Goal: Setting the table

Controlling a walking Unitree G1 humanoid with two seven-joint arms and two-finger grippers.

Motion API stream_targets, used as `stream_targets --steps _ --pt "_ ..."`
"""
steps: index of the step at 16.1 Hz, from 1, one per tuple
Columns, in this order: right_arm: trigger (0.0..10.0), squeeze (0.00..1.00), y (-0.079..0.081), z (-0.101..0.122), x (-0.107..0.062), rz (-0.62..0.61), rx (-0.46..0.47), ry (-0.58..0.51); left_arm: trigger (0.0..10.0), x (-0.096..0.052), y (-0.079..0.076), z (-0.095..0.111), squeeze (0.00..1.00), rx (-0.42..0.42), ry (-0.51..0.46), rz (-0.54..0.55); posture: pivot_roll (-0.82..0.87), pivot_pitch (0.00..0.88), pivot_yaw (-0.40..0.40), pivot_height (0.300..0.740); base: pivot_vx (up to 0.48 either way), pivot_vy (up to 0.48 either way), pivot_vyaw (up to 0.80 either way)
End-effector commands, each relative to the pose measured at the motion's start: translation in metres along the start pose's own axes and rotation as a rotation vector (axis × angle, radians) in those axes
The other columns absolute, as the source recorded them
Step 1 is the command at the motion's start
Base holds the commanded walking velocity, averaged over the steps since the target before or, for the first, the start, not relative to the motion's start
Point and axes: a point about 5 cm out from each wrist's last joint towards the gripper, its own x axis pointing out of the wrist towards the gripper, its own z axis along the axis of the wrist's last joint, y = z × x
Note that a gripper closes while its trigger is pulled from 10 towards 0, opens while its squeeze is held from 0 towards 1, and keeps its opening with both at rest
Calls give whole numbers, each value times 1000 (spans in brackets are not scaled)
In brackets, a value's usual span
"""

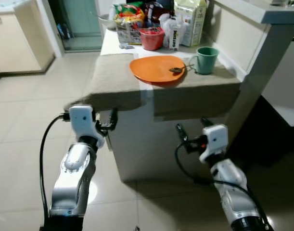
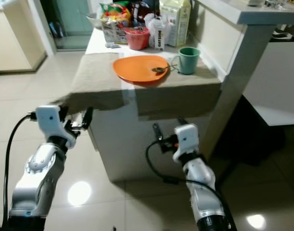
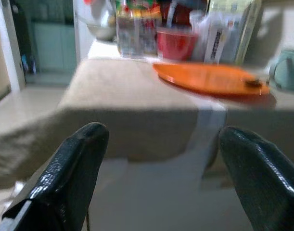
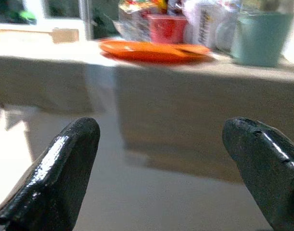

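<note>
Two hands, left hand and right hand, both spread wide and grasping nothing, raised before the tabletop's near edge, below the round orange plastic plate. Small dark spoon on that plate's right rim; green ceramic mug just right of the plate; red bowl and groceries behind it.
</note>
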Motion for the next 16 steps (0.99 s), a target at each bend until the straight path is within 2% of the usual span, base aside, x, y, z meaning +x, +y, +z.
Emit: stream_targets --steps 1,13,16 --pt "10000 0 7 4 4 21 8 -18 10000 1 7 -1 0 13 11 27 -110 0 53 740 382 -289 0" --pt "10000 0 6 0 -1 11 11 -7 10000 6 7 -2 0 24 14 35 -131 0 66 740 374 -293 0" --pt "10000 0 6 0 -2 5 11 -4 10000 7 8 -2 0 23 13 49 -133 0 69 740 0 0 0"
